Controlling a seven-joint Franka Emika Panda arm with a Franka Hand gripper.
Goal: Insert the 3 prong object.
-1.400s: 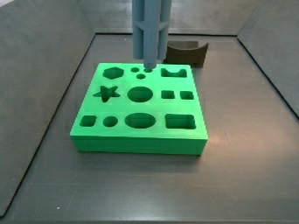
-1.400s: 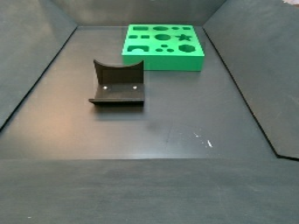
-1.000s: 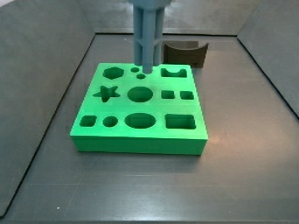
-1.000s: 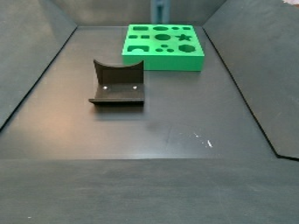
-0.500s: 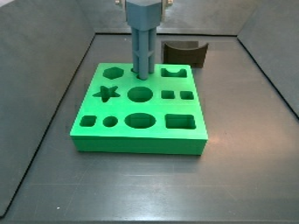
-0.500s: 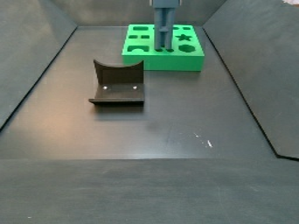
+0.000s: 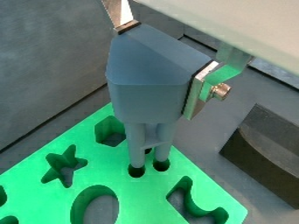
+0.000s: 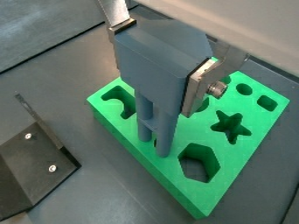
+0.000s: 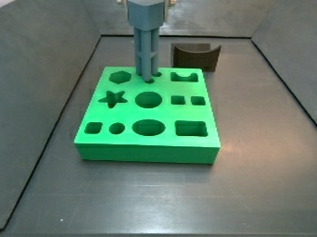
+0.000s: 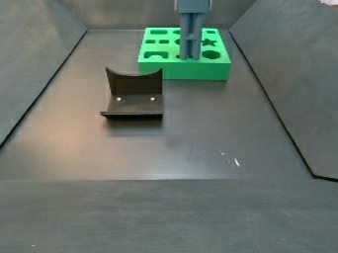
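Dark grey floor (image 10: pixel 172 148), scuffed, walled in on the sides. Directly on it: green block with shaped holes (image 9: pixel 148 139) all over its top, dark brown curved block (image 10: pixel 132 97) well apart from it. Gripper (image 7: pixel 163 61) up above the green block, not on the floor.

A dark grey floor (image 10: pixel 172 148) lies between sloping dark grey walls (image 10: pixel 40 69).
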